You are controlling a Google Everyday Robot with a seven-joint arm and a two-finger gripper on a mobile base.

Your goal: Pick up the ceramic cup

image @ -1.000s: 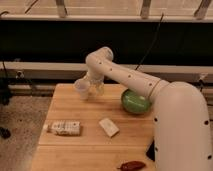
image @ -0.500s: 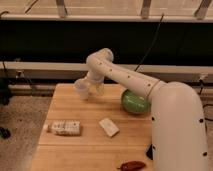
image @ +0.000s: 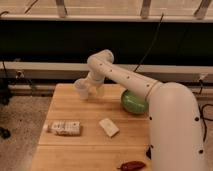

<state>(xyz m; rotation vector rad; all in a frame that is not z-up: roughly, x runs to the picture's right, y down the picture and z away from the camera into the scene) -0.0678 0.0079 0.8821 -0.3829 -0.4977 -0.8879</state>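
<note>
The white robot arm fills the 4 o'clock side of the view. It rises to a bent joint and drops to the far left part of the wooden surface. No brand or lettering can be read on the arm. The green bowl sits at 1 o'clock on the surface, its right side hidden behind the arm. A small bottle lies on its side at 9 o'clock, close to the left edge. It has a pale label with dark marks, but the writing cannot be read. A flat white packet lies near the middle, at an angle, apart from the bottle and with no print to be seen. The ceramic cup is at 11 o'clock, upright, near the far edge and the left corner. The claw is against its right side, and the claw stands open. A dark red thing lies at 5 o'clock by the near edge, just beside the arm. Bare wood lies between the cup and the two items nearer the front, and also along the front left.
</note>
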